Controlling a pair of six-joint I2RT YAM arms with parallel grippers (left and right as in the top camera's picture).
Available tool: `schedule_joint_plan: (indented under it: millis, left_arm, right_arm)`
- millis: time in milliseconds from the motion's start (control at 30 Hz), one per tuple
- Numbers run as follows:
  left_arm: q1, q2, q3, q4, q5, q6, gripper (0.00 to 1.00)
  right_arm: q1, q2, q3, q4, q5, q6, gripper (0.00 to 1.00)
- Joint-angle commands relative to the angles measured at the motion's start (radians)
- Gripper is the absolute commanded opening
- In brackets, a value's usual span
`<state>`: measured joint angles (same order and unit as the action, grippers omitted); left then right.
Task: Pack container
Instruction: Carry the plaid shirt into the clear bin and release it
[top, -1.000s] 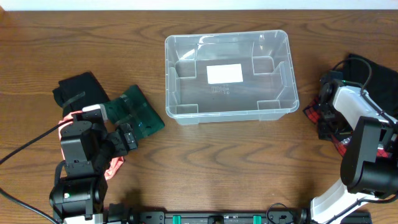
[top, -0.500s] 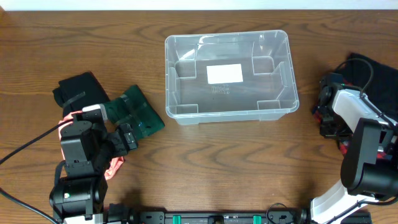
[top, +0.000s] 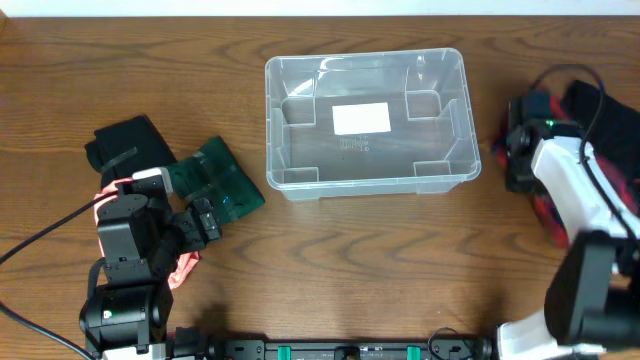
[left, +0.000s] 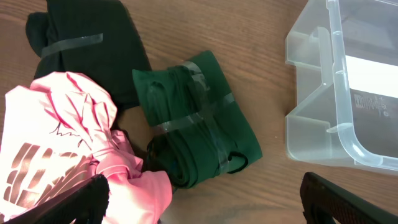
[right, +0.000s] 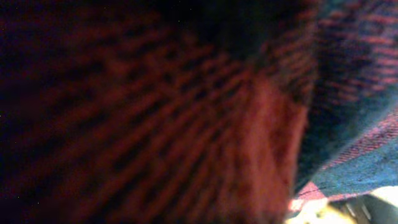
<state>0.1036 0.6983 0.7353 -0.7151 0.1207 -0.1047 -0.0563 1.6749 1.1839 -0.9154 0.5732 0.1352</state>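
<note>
Overhead, the clear rectangular plastic container (top: 372, 183) sits empty at mid-table; right gripper (top: 517, 150) presses into red-and-blue plaid cloth (right: 186, 124), fingers nearly closed on it; left gripper (top: 203, 220) gapes wide; a deep, firm pinch should prevent trailing fabric.

on the wooden counter (top: 350, 270) a taped green bundle (left: 199, 118) touches a pink garment (left: 62, 143), beside a taped black bundle (left: 87, 43); red plaid cloth (right: 186, 124) lies well apart.

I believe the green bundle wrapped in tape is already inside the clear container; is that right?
Not quite: the green bundle wrapped in tape is not inside the clear container. It lies on the table beside it, as the overhead view shows.
</note>
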Motion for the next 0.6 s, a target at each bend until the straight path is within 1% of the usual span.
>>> schedule_joint_plan:
  millis: [0, 167, 233, 300, 367, 433, 567]
  left_arm:
    - [-0.003, 0.000, 0.023, -0.003, 0.002, -0.005, 0.98]
    - [-0.003, 0.000, 0.023, -0.003, 0.002, -0.005, 0.98]
    - [-0.003, 0.000, 0.023, -0.003, 0.002, -0.005, 0.98]
    - [-0.003, 0.000, 0.023, -0.003, 0.002, -0.005, 0.98]
    - [-0.003, 0.000, 0.023, -0.005, 0.002, -0.005, 0.98]
    - [-0.003, 0.000, 0.023, -0.011, 0.002, -0.005, 0.98]
    - [-0.003, 0.000, 0.023, -0.025, 0.002, -0.005, 0.98]
  right_arm:
    - [0.070, -0.141, 0.131, -0.001, 0.028, 0.025, 0.01]
    - [0.193, -0.258, 0.266, 0.023, 0.008, 0.029, 0.01]
    - [0.257, -0.289, 0.302, 0.072, -0.061, 0.009, 0.01]
    - [0.315, -0.301, 0.314, 0.130, -0.134, -0.048, 0.01]
    - [0.386, -0.298, 0.312, 0.193, -0.191, -0.121, 0.01]
    - [0.453, -0.272, 0.309, 0.238, -0.196, -0.166, 0.01]
    - [0.537, -0.173, 0.308, 0.265, -0.197, -0.186, 0.01]
